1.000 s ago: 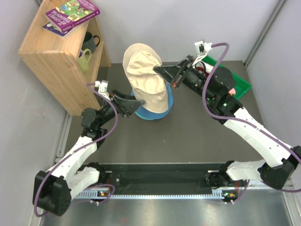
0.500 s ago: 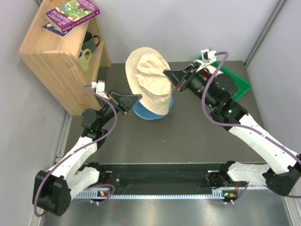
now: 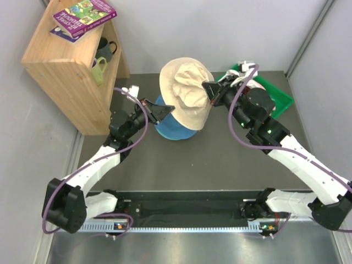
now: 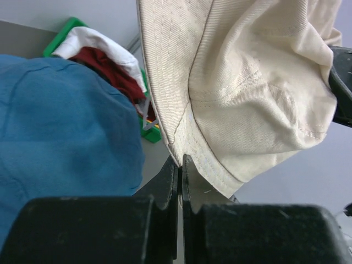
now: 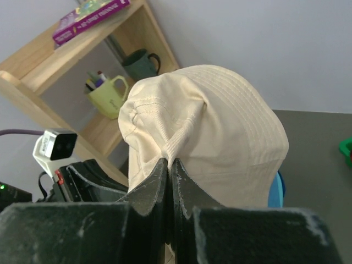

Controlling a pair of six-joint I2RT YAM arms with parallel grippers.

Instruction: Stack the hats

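Two grippers, one hat: the left gripper (image 3: 165, 110) and right gripper (image 3: 209, 92) both clamp the beige bucket hat (image 3: 187, 93).
The left's jaws are pressed together on the brim edge and the right's on a crown fold. The floppy cloth hangs spread between them, raised over the blue hat (image 3: 171, 131) on the table (image 3: 220, 159), apparently so it can be lowered squarely on top.
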